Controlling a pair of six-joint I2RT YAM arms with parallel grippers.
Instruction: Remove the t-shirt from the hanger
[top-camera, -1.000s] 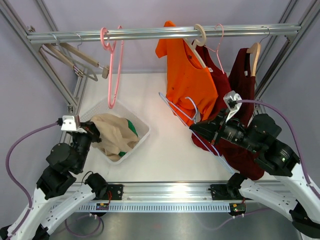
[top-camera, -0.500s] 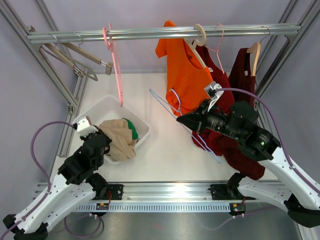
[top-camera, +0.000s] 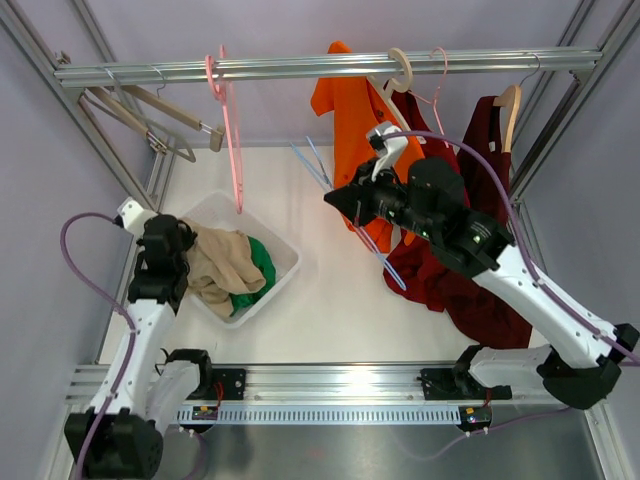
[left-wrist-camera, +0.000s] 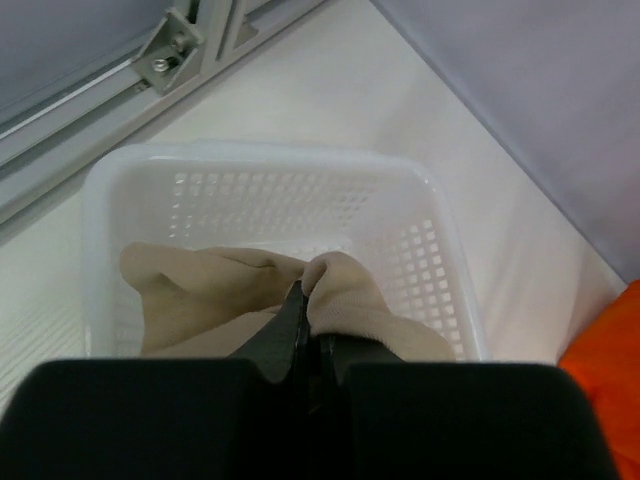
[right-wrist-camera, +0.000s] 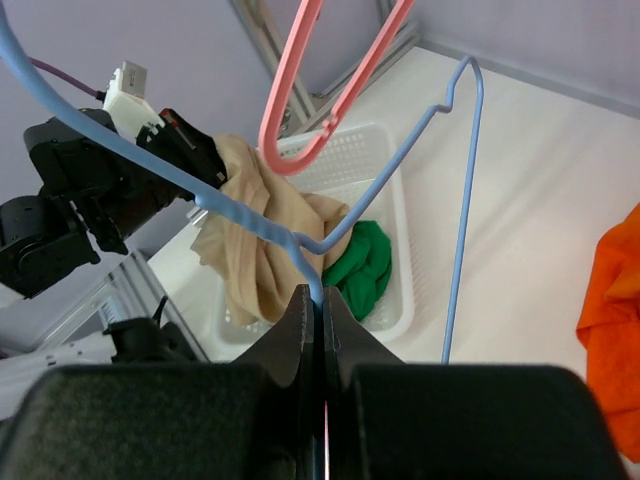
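My left gripper (top-camera: 185, 240) (left-wrist-camera: 310, 300) is shut on a beige t-shirt (top-camera: 220, 268) (left-wrist-camera: 210, 290) and holds it over the white basket (top-camera: 285, 262) (left-wrist-camera: 250, 165). The shirt also shows in the right wrist view (right-wrist-camera: 255, 245), draped into the basket beside a green garment (right-wrist-camera: 365, 265) (top-camera: 252, 270). My right gripper (top-camera: 335, 198) (right-wrist-camera: 320, 300) is shut on a bare light-blue hanger (top-camera: 345, 205) (right-wrist-camera: 400, 180) and holds it in the air above the table, right of the basket.
The rail (top-camera: 320, 66) carries a bare pink hanger (top-camera: 230, 130), wooden hangers (top-camera: 150, 115) at left, an orange shirt (top-camera: 365, 150) and dark red garments (top-camera: 470, 250) at right. Frame posts (top-camera: 110, 150) stand at the left.
My right gripper has carried the blue hanger leftward, away from the red garments. My left arm has swung back and left, drawing the beige shirt over the basket.
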